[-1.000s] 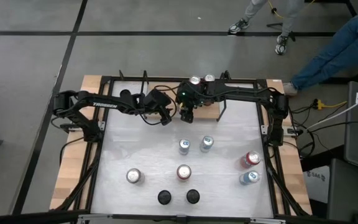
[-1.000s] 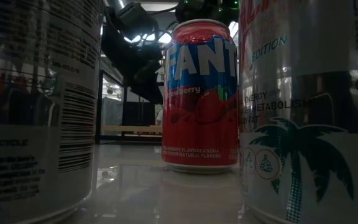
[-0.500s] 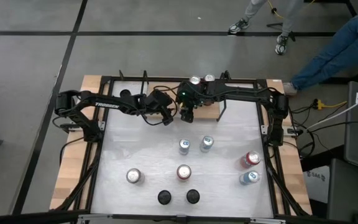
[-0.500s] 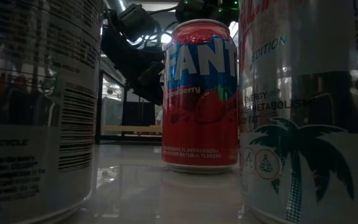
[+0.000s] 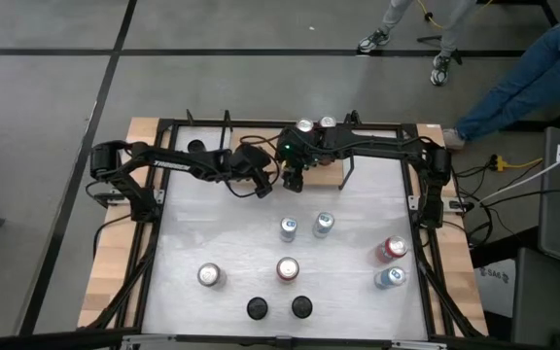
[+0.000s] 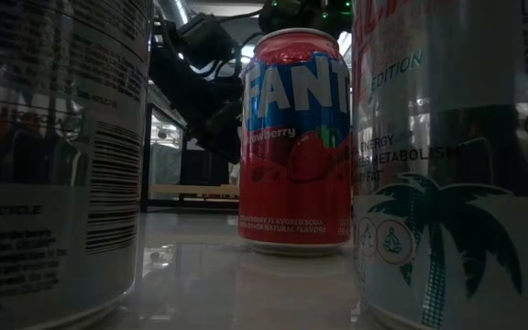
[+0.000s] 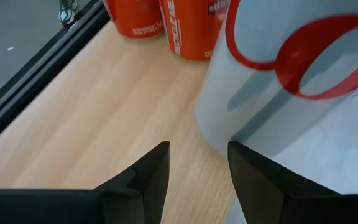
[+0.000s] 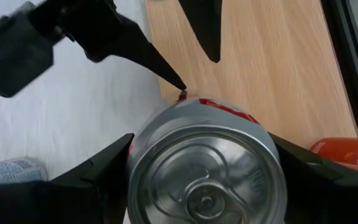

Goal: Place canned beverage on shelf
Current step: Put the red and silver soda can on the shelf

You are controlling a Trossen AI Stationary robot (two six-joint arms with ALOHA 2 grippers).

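My right gripper (image 5: 295, 178) is shut on a pale silver can with red marks (image 8: 207, 168) at the middle of the near edge of the shelf, a light-wood board (image 8: 272, 62) with black rods (image 5: 350, 170). The held can also shows in the left wrist view (image 7: 278, 74). Two orange cans (image 5: 305, 126) (image 5: 328, 123) stand on the board's far side. My left gripper (image 5: 262, 187) is open and empty just left of the held can, its fingers (image 7: 148, 171) low over the board (image 7: 104, 106). My right gripper pinches the can's upper wall (image 8: 135, 155) between its two fingers (image 8: 92, 180), one on each opposite side. The fingers come from above, pointing down. The can stands upright with its lid up. Whether its base rests on the board's edge, I cannot tell.
Several cans stand on the white table: two silver-blue ones (image 5: 288, 228) (image 5: 323, 225) in the middle, a red one (image 5: 390, 249) and a blue one (image 5: 389, 278) at the right, a Fanta can (image 6: 296, 137), a silver one (image 5: 209, 275), and two dark ones (image 5: 257, 308) at the near edge.
My left arm has crept a little toward the table's right, closer to the held can. My right gripper and its can have kept still.
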